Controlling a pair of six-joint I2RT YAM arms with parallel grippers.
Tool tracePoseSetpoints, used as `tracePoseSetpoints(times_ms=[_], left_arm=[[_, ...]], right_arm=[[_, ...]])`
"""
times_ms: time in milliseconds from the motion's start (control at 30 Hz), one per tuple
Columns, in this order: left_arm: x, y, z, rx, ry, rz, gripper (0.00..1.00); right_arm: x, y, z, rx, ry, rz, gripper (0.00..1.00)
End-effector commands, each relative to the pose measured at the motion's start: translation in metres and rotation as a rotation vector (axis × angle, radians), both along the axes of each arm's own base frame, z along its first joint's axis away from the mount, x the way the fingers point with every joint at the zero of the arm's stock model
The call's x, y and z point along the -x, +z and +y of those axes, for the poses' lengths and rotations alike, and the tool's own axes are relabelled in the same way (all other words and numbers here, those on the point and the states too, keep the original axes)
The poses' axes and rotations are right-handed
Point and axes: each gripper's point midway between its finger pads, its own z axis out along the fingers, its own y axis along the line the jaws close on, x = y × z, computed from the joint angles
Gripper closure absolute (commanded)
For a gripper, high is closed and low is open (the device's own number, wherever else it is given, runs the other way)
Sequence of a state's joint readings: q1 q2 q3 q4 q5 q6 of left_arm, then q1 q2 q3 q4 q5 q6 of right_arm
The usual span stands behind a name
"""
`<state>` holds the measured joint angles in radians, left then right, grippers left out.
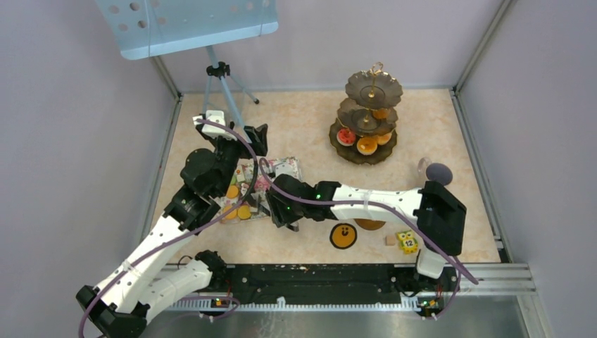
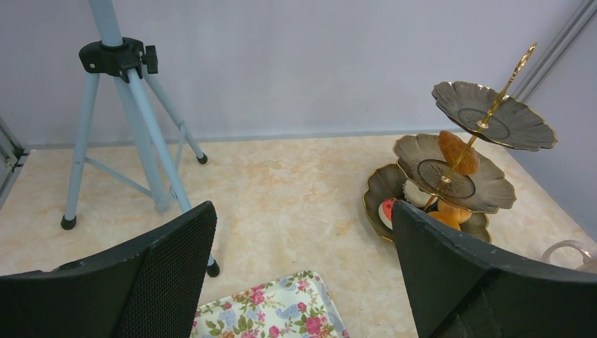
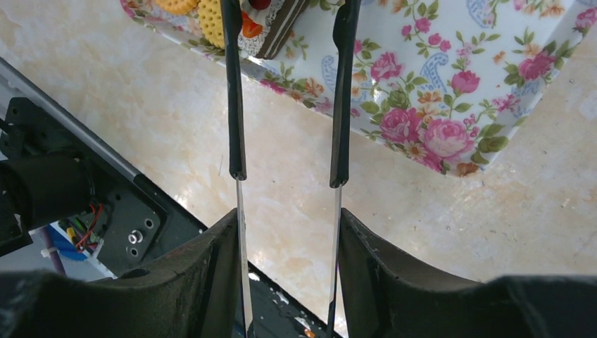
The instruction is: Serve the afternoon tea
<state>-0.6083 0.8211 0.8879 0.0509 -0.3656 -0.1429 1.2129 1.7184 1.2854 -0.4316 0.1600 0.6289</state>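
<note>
Your R gripper (image 3: 287, 218) was closed on a pair of thin tongs (image 3: 234, 105), held betw. its two fingers; the tong arms stood apart w/ a narrow gap. The tong tips reached over the near edge of the floral tray (image 3: 436, 105), and a small cake slice (image 3: 271, 32) lay betw. them at that edge; if the tips touched it, I cannot tell. Just beside the slice, on the same tray, were yellow biscuit rounds (image 3: 204, 17). Your L gripper (image 2: 303, 218) was wide open w/ nothing in it, above the far side of the tray and facing the back wall, between the tripod and the three-tier stand (image 2: 493, 193). The stand was at the far right of the counter (image 1: 303, 113), well apart from the tray; an orange round (image 1: 367, 146) and a red round (image 1: 346, 136) sat on its bottom tier. The grey mug (image 1: 439, 173) stood to the right of the stand, near the wall. Near the R arm's base lay an orange disc w/ a face (image 1: 343, 236), the brown saucer (image 1: 369, 224) partly under the arm, and the yellow owl block (image 1: 407, 241). A tripod (image 2: 134, 120) stood at far left.
</note>
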Motion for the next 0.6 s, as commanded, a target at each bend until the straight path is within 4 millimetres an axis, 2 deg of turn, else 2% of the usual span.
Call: tracePoseSetpoints(times_ms=[0, 200, 567], left_arm=[[-0.001, 0.017, 0.0, 0.023, 0.001, -0.042, 0.01], [-0.001, 0.016, 0.001, 0.021, 0.009, -0.04, 0.01], [-0.002, 0.016, 0.002, 0.022, 0.014, -0.041, 0.01]], right_arm=[[0.001, 0.017, 0.024, -0.045, 0.032, -0.038, 0.52], [0.005, 0.023, 0.034, -0.047, 0.066, -0.062, 0.52], [0.002, 0.01, 0.033, 0.098, 0.056, -0.118, 0.52]])
